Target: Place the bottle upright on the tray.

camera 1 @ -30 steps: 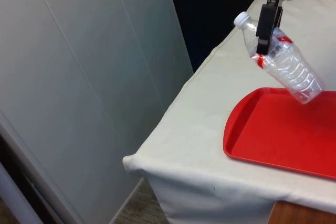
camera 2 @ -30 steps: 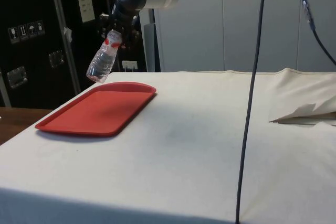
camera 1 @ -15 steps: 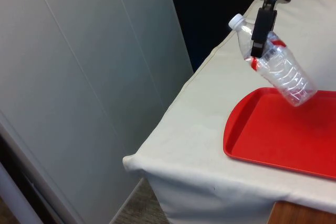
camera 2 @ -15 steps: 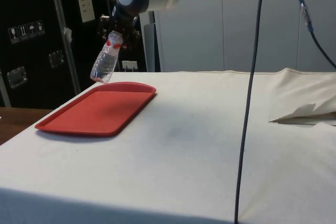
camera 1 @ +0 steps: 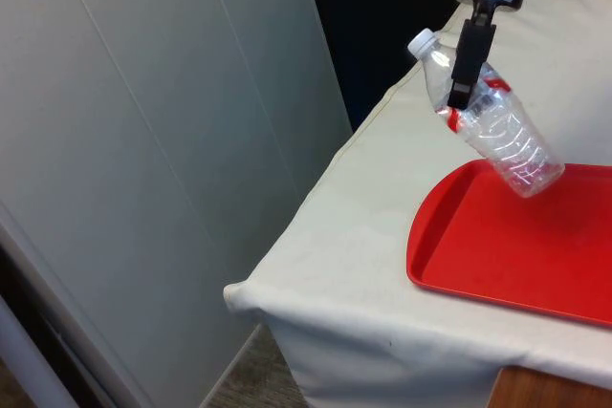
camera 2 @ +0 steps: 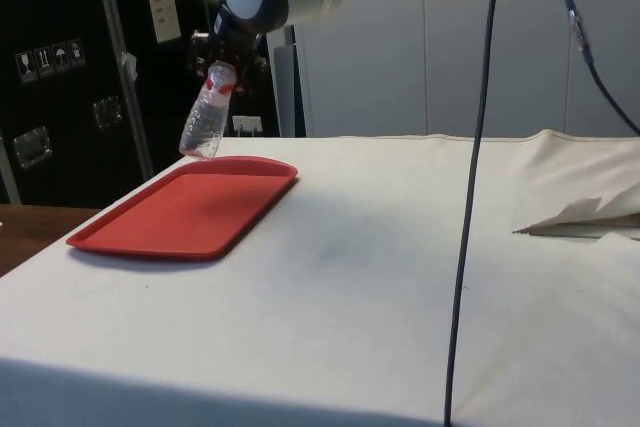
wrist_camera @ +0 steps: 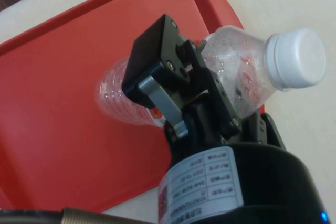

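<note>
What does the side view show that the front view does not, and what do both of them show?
The side view alone shows the whole red plastic tray, a hanging black cable, a rumpled fold in the white cloth and the dark cabinets. The front view alone shows the table's corner with the cloth draped over it, and a pale wall panel. Both show the black claw gripping the clear plastic bottle with a white cap, held tilted in the air above the tray's edge.

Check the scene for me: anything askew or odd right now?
The bottle hangs tilted in the tool, cap up, above the red tray's edge, not touching it. Nothing looks spilled or damaged.
</note>
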`<act>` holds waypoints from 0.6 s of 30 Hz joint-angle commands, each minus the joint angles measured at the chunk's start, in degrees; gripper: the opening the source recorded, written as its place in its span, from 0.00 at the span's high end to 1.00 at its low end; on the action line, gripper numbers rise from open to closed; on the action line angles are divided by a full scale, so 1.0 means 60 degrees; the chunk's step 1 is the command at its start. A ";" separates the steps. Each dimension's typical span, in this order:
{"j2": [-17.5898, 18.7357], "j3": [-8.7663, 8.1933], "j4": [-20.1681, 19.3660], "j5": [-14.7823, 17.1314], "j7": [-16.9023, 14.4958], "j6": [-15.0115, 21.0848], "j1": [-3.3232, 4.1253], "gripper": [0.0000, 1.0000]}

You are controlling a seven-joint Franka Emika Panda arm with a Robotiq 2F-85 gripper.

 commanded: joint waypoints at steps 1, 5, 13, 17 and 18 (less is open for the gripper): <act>0.0172 -0.0525 0.0067 -0.0162 0.0258 -0.0086 0.0325 1.00; 0.0229 -0.0583 0.0134 -0.0344 0.0267 -0.0143 0.0325 1.00; 0.0334 -0.0707 0.0267 -0.0726 0.0267 -0.0239 0.0325 1.00; 0.0401 -0.0773 0.0363 -0.0917 0.0286 -0.0315 0.0334 1.00; 0.0411 -0.0783 0.0382 -0.0964 0.0296 -0.0334 0.0334 1.00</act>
